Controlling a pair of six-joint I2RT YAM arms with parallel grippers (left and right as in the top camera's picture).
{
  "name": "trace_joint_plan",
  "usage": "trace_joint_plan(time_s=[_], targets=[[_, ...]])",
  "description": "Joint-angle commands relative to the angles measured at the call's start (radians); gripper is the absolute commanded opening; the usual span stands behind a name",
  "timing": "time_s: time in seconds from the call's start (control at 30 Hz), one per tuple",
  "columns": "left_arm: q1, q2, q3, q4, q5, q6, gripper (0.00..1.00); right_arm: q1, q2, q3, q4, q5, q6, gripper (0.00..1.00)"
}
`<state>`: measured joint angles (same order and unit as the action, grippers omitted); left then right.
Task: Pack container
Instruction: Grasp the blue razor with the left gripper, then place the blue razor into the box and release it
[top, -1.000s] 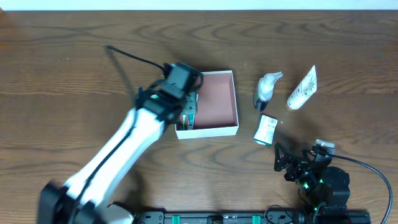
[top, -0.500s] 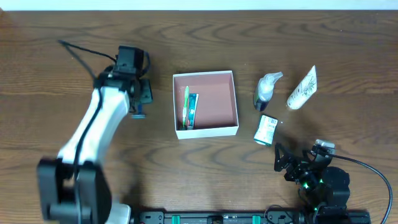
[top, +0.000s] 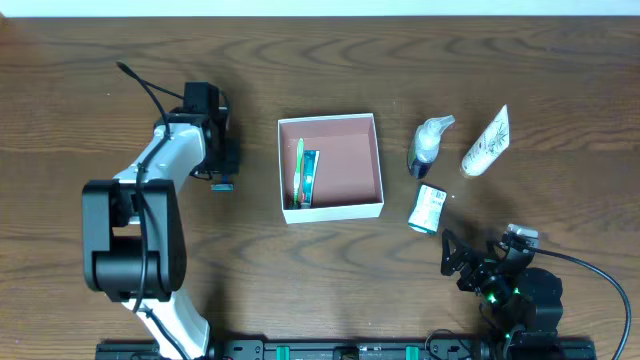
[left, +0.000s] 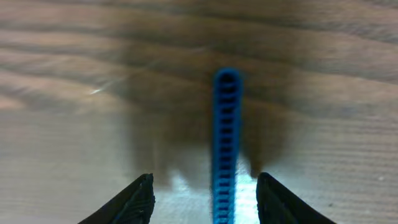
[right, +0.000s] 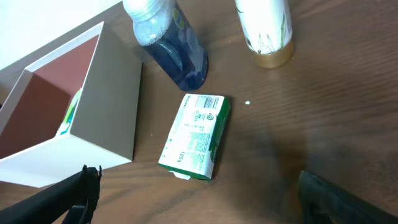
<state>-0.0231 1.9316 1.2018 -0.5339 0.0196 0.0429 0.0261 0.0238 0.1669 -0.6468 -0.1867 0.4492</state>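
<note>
Square shallow container (top: 350, 160) with thin white walls and a dusty pink-brown floor. It sits flat near the middle of the dark wooden worktop (top: 100, 60), a little toward the far edge. In the right wrist view its tall white side wall (right: 109, 106) faces the camera.

Inside, against its left wall:
- a slim green stick-shaped item (top: 298, 172), lying lengthwise;
- a teal-and-white flat tube (top: 310, 178), just beside the stick; cannot tell if they touch.

The rest of the floor is bare.

Outside, between the container and the right edge:
- clear bottle of dark blue liquid with a white pump top (top: 427, 146), nearest the container wall but apart from it;
- white tube with a leaf print and a gold cap (top: 487, 142), further toward the right edge;
- small green-and-white carton (top: 428, 208), lying flat on the near side of the bottle.

Left claw (top: 224, 166) is on the container's left side, well apart from it. Its wrist view shows the claw (left: 204, 186) about half open with nothing gripped. A narrow blue plastic strip with a row of small holes (left: 225, 143) lies on the wood between the dark fingertips (left: 142, 198), clear of both. What the strip is, I cannot tell.

Right claw (top: 458, 262) is near the near edge, toward the right corner. Its wrist view shows the claw (right: 199, 177) wide apart and empty, with the carton just ahead.
</note>
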Motion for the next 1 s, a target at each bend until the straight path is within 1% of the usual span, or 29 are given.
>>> trace_joint_plan(time_s=[0.0, 0.1, 0.17, 0.2, 0.23, 0.3, 0.4, 0.5, 0.67, 0.77, 0.83, 0.97], targets=[[-0.001, 0.042, -0.007, 0.007, 0.068, 0.028, 0.54, -0.007, -0.006, -0.001, -0.001, 0.003, 0.014, 0.99], [0.0, 0.064, -0.007, 0.005, 0.067, 0.029, 0.53, -0.007, -0.006, -0.001, -0.001, 0.003, 0.014, 0.99], [0.0, 0.075, -0.007, -0.001, 0.067, 0.028, 0.36, -0.007, -0.006, -0.001, -0.001, 0.003, 0.014, 0.99], [0.0, 0.075, -0.007, -0.008, 0.067, 0.028, 0.23, -0.007, -0.006, -0.001, -0.001, 0.003, 0.014, 0.99], [0.0, 0.074, -0.007, -0.014, 0.067, 0.028, 0.14, -0.007, -0.006, -0.001, -0.001, 0.003, 0.014, 0.99], [-0.001, 0.06, -0.006, -0.032, 0.067, 0.028, 0.06, -0.007, -0.006, -0.001, -0.001, 0.003, 0.014, 0.99], [-0.001, 0.017, -0.005, -0.064, 0.066, 0.028, 0.06, -0.007, -0.006, -0.001, -0.001, 0.003, 0.014, 0.99], [-0.001, -0.069, 0.005, -0.121, 0.067, 0.028, 0.06, -0.007, -0.006, -0.001, -0.001, 0.003, 0.014, 0.99], [-0.033, -0.291, 0.016, -0.224, 0.092, 0.028, 0.06, -0.007, -0.006, -0.001, -0.001, 0.003, 0.014, 0.99], [-0.102, -0.444, 0.016, -0.266, 0.148, 0.028, 0.06, -0.007, -0.006, -0.001, -0.001, 0.003, 0.014, 0.99], [-0.168, -0.521, 0.016, -0.269, 0.164, 0.031, 0.06, -0.007, -0.006, -0.001, -0.001, 0.003, 0.014, 0.99], [-0.328, -0.607, 0.016, -0.256, 0.155, 0.106, 0.06, -0.007, -0.006, -0.001, -0.001, 0.003, 0.014, 0.99]])
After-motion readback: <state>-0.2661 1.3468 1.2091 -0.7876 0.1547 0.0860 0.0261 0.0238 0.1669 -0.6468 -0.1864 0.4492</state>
